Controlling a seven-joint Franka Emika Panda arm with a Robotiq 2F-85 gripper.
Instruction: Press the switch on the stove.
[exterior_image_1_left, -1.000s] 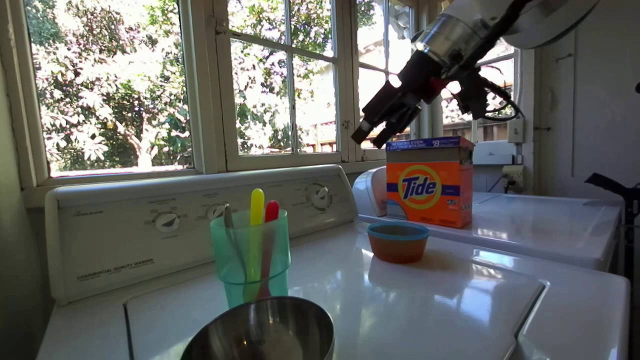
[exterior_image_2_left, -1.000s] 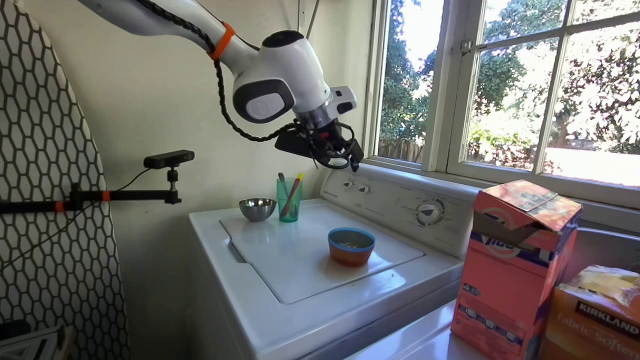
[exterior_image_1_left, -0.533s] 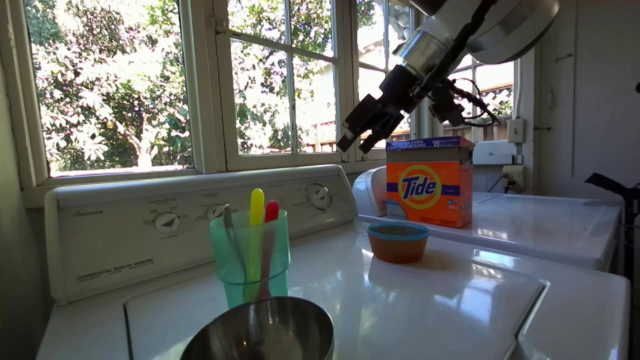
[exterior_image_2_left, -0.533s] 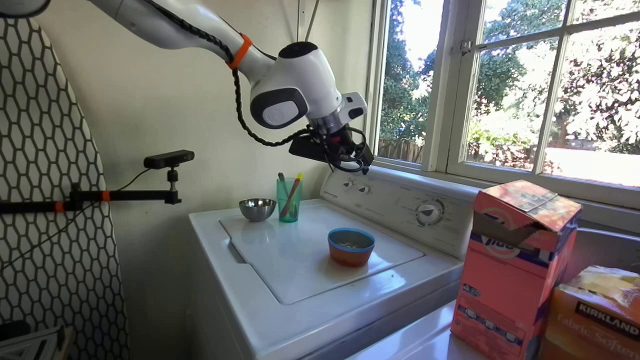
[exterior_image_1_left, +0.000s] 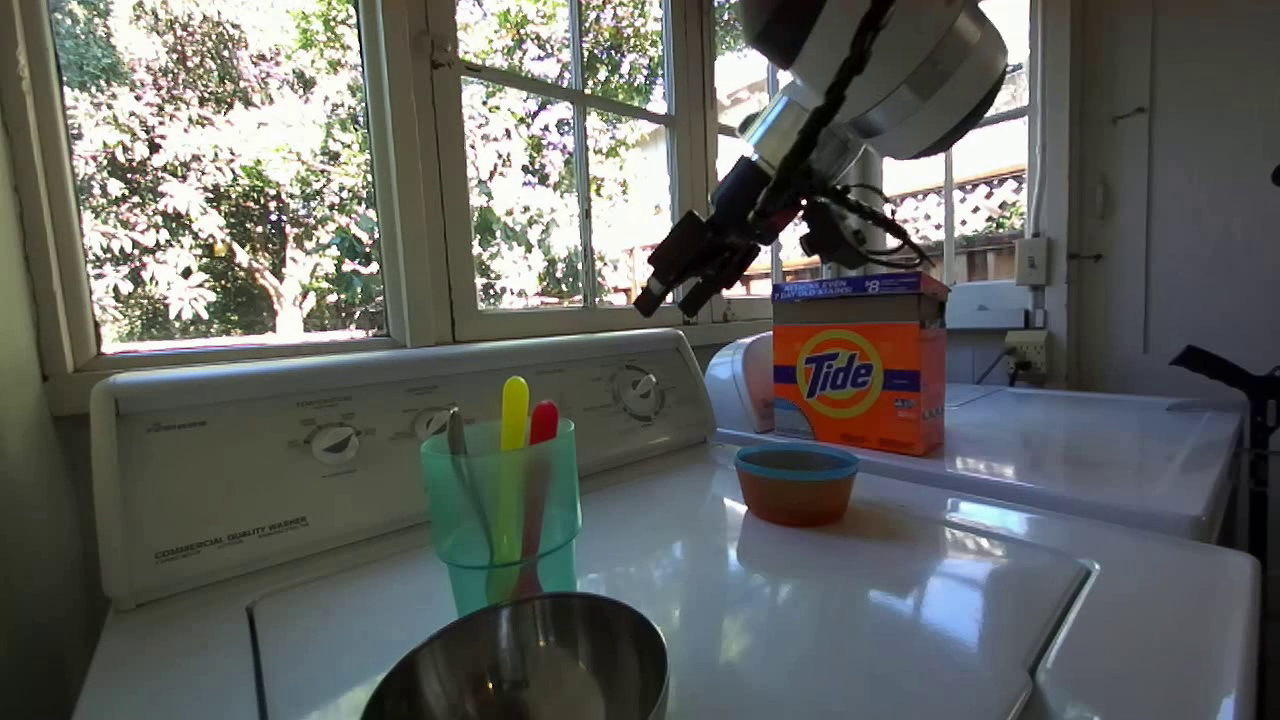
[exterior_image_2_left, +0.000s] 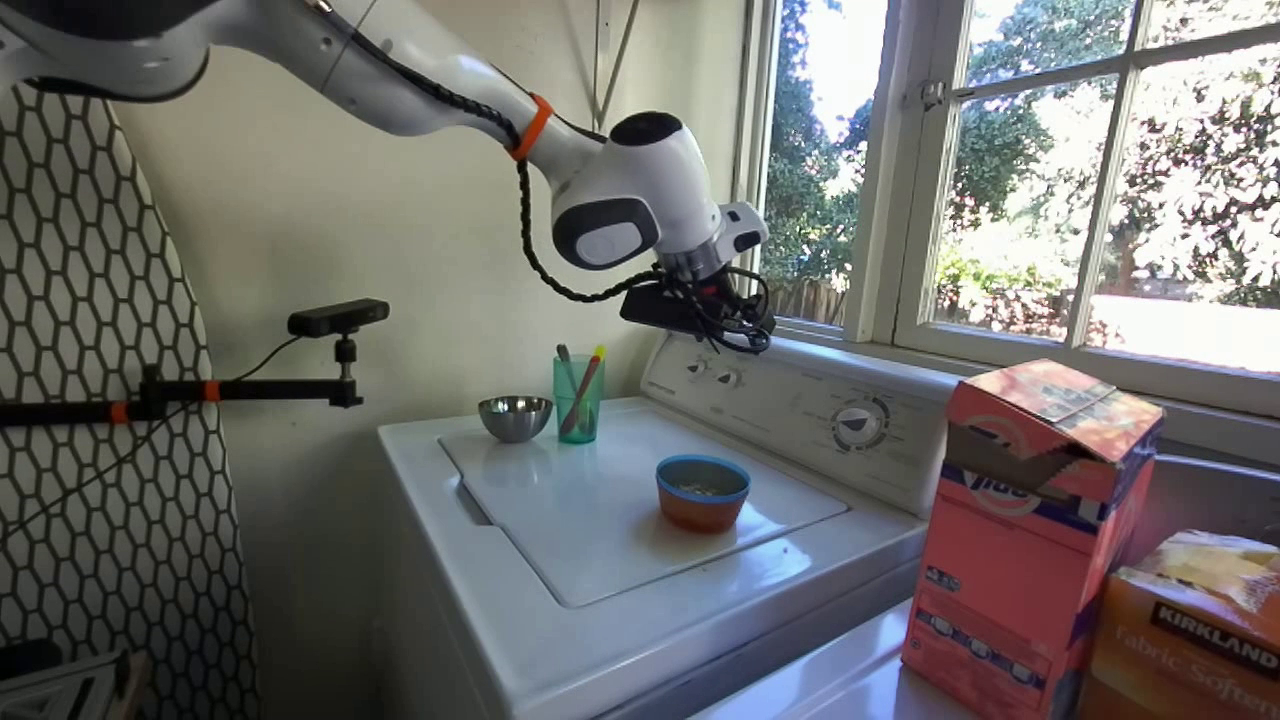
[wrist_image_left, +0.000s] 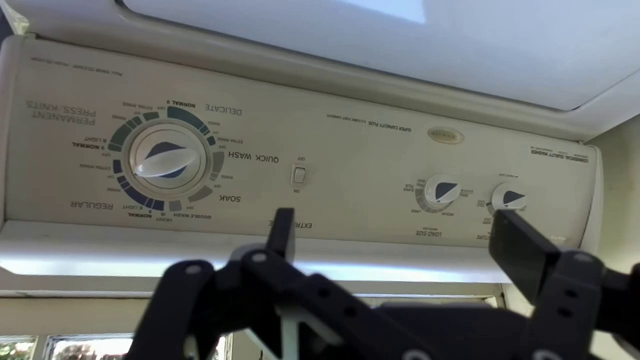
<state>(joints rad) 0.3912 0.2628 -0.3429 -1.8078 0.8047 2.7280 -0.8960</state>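
Note:
The washing machine, a white appliance whose panel lettering reads as a washer, shows in both exterior views (exterior_image_1_left: 800, 600) (exterior_image_2_left: 600, 520). Its raised back panel fills the wrist view (wrist_image_left: 345, 150), upside down. A small white rocker switch (wrist_image_left: 299, 175) marked OFF and ON sits on that panel between the large dial (wrist_image_left: 167, 159) and two smaller knobs (wrist_image_left: 442, 191). My gripper (wrist_image_left: 395, 212) is open and empty, its fingers wide apart. In an exterior view it hangs tilted downward (exterior_image_1_left: 668, 303) above the back panel, apart from it. The switch is too small to make out in the exterior views.
A green cup (exterior_image_1_left: 500, 510) with utensils, a steel bowl (exterior_image_1_left: 530, 660) and an orange bowl with blue rim (exterior_image_1_left: 796, 490) stand on the top. A Tide box (exterior_image_1_left: 858, 380) is on the neighbouring white appliance (exterior_image_1_left: 1080, 430). Windows (exterior_image_2_left: 1010, 200) rise behind the panel.
The arm and gripper have moved steadily along the back panel and lower, toward the panel's knobs. The gripper stays open. The appliance, bowls, cup and boxes have not moved.

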